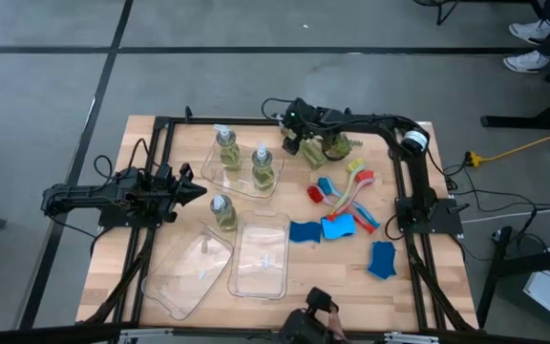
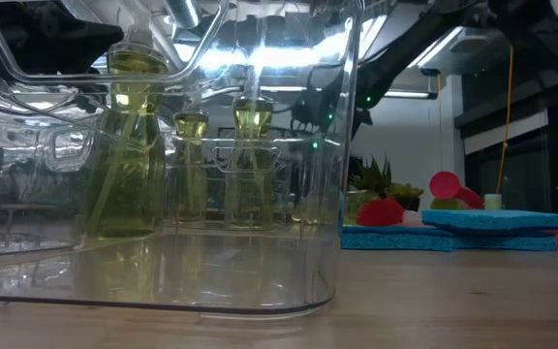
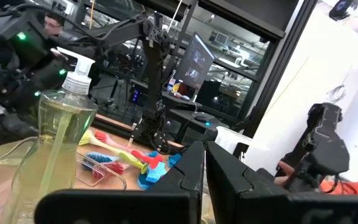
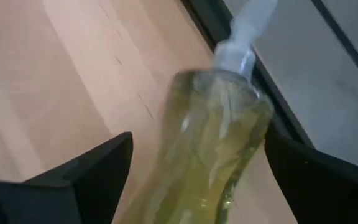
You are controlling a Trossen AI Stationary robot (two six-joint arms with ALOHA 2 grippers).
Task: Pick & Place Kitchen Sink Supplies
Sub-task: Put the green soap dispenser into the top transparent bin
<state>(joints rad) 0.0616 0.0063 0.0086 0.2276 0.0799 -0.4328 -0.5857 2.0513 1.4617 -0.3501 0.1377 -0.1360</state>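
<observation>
High view slants down; low view table-level, close behind clear tray [image 2: 260,242]; both share sponges [image 1: 337,227].

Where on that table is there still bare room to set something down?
Bare wood lies along the left edge of the table beside the slanted clear tray, and near the front right corner past the lone blue sponge. It is crowded around the brushes and pump bottles.

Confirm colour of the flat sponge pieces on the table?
Blue. The flat sponge pieces show best in the high view, beside the brushes.
</observation>
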